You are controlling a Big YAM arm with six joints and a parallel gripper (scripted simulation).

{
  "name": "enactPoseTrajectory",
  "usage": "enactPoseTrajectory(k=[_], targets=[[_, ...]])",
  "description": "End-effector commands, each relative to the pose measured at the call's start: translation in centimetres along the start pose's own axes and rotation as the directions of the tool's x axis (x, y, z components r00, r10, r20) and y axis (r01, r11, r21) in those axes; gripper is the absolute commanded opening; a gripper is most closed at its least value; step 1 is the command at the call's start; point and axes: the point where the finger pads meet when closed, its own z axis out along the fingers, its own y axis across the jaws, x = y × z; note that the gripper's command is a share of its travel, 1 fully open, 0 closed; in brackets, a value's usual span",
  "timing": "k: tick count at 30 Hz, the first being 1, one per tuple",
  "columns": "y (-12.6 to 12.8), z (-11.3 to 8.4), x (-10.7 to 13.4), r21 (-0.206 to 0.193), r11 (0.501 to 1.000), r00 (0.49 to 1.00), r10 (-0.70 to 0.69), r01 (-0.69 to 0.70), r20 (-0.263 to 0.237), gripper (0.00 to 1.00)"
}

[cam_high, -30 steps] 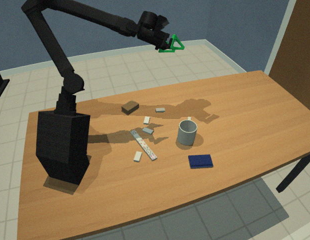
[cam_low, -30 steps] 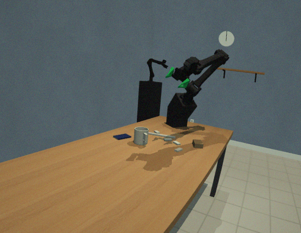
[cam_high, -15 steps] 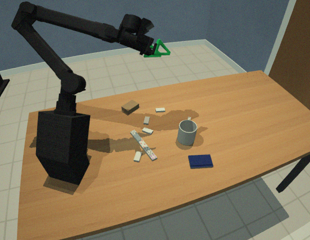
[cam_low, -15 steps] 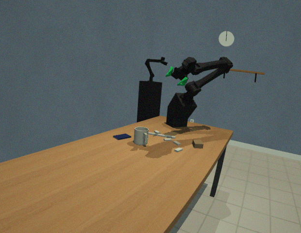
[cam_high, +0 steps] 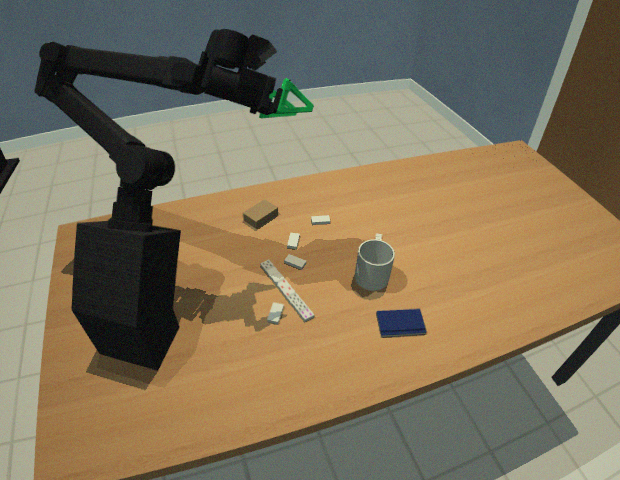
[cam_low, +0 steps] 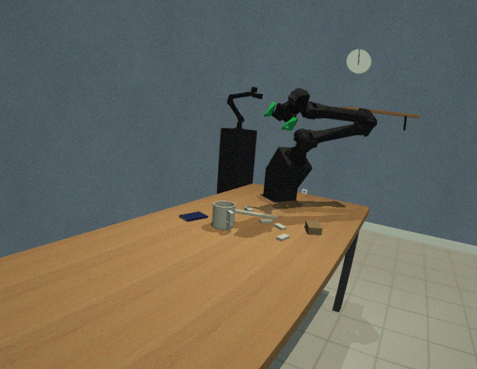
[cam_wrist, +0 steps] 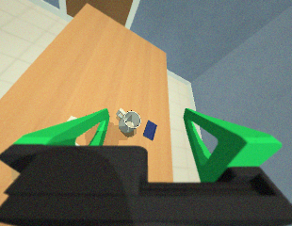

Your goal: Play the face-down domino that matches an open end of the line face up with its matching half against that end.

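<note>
- End effector high above the tabletop, green fingers spread wide, nothing held.
- Face-up domino line lies diagonally near the arm's base.
- Four face-down dominoes around it.
- Grey mug right of the line; blue book nearer the front edge.

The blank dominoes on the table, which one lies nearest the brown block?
The blank domino just front-right of the brown block, toward the line of dominoes. The other three lie farther from the block, one beside the line's near end.
</note>
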Motion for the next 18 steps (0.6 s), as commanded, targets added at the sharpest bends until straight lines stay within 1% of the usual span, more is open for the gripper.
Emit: enactPoseTrajectory(k=[1,4,11,12,15,18], targets=[[-2.0,-2.6,-0.3,0.048,0.998,0.999,-0.028,0.027,0.027,1.00],[-3.0,-4.5,0.7,0.046,0.998,0.999,-0.033,0.031,0.033,1.00],[-3.0,-4.5,0.7,0.046,0.998,0.999,-0.033,0.031,0.033,1.00],[-2.9,-4.1,2.3,0.028,1.000,1.000,-0.001,0.002,-0.018,1.00],[-1.7,-3.2,3.7,-0.057,0.998,0.990,-0.011,0.003,-0.139,1.00],[-0.5,-2.4,5.1,-0.140,0.990,0.966,-0.030,-0.006,-0.256,1.00]])
